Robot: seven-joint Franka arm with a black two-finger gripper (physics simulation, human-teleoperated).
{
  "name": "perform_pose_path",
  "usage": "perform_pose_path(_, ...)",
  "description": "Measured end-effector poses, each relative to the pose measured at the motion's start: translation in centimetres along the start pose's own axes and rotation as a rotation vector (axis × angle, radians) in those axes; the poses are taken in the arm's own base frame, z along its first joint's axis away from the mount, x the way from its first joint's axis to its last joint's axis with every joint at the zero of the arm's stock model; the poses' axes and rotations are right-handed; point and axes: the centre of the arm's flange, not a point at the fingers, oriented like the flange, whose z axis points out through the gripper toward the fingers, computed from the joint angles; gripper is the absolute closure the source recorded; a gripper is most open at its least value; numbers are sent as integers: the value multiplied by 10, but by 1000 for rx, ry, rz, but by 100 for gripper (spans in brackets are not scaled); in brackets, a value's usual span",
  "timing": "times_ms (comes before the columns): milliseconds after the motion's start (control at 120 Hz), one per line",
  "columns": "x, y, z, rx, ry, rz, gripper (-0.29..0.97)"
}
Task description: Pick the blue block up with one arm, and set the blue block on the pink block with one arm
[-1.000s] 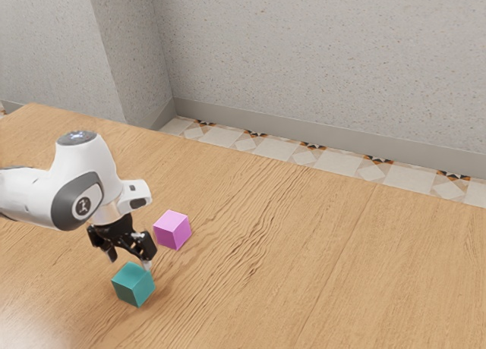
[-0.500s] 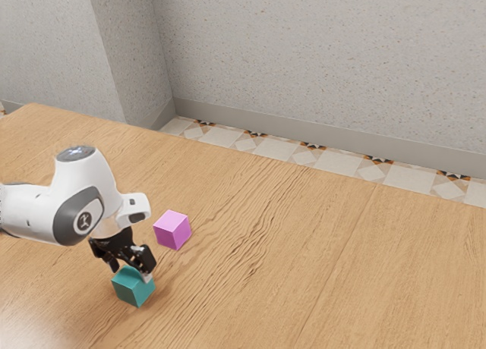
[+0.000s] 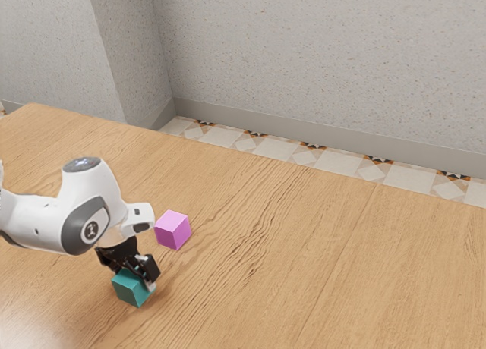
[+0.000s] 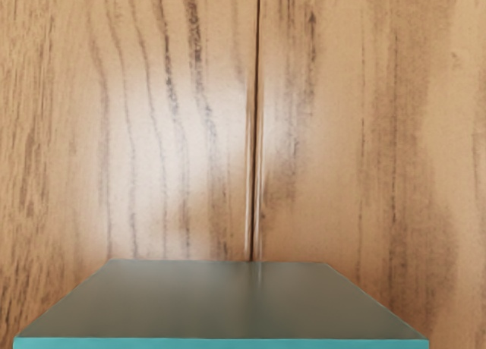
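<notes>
Hand (image 3: 133,273) sits over blue block (image 3: 130,291), a cube flat on table (image 3: 304,250); clamped or apart, cannot tell.

light: bright, even | shadows: soft, faint | glare: pale sheen on table (image 3: 23,319)

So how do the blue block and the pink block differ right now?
Colour: the blue block renders teal-green, the pink block magenta. State: the gripper hangs right over the blue block, while the pink block stands free. Place: the pink block lies farther back and toward the exterior view's right of the blue block, apart from it. Both are like-sized cubes resting on the wooden table.
</notes>
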Motion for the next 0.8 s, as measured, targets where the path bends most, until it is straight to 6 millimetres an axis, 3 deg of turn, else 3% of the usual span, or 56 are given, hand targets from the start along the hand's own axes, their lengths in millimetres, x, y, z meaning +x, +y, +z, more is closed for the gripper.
perform_pose_path(158, 1, 4, 4, 0, 4, 21, 7)
perform_pose_path(383, 2, 2, 3, 2, 15, 28, 29)
perform_pose_path(533, 4, 2, -1, 6, 25, 30, 33)
perform_pose_path(675, 23, 6, -28, 8, 54, 41, 34)
perform_pose_path(733, 43, 6, -50, 4, 73, 41, 33)
perform_pose_path(800, 80, -2, -81, 1, 96, 35, 33)
